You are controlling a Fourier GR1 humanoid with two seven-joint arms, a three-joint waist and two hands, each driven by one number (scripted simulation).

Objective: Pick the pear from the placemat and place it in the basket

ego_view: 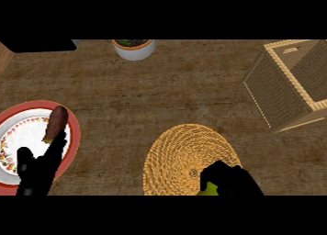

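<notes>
Right hand (233,180) curled round the pear (208,189) at the near edge of the placemat (186,158).
Risk, as I judge it: only a sliver of green shows under my fingers, so the pear could slip on the lift, or clip the basket (298,87) rim, which stands well apart, far right. Left hand (37,167) rests spread, fingers up, over the plate (71,124) with the brown thing on it.

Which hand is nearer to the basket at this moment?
Right. The right hand is on the placemat, curled round the pear, below and left of the basket. The left hand rests over the plate, far left.
</notes>
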